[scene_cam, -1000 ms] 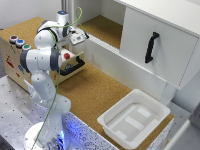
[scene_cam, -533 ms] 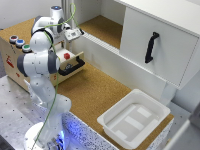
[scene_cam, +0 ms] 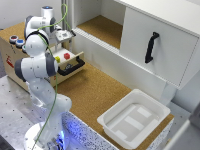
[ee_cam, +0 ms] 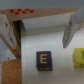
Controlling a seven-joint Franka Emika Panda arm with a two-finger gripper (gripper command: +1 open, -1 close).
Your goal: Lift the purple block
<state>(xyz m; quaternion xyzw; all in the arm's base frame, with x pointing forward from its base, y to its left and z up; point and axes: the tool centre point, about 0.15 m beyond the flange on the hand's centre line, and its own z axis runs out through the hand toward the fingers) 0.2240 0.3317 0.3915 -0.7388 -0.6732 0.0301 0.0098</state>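
Observation:
The purple block (ee_cam: 43, 59) has a yellow letter E on its top face and lies on a pale surface in the wrist view. My gripper (ee_cam: 39, 44) is open, with its two fingers (ee_cam: 68, 31) spread wide and hovering above the block, apart from it. In the exterior view the gripper (scene_cam: 63, 36) hangs over the open drawer of the wooden box (scene_cam: 15, 57); I cannot make out the purple block there.
A yellow block (ee_cam: 78, 56) lies beside the purple one. An open drawer (scene_cam: 72, 65) with a red piece (scene_cam: 66, 56) sits on the box front. A white bin (scene_cam: 134, 117) stands on the cork floor. A cabinet with a black handle (scene_cam: 150, 46) stands at the exterior view's right.
The arm has swung the gripper toward the exterior view's left, over the open drawer of the wooden box. The gripper stays open and holds nothing.

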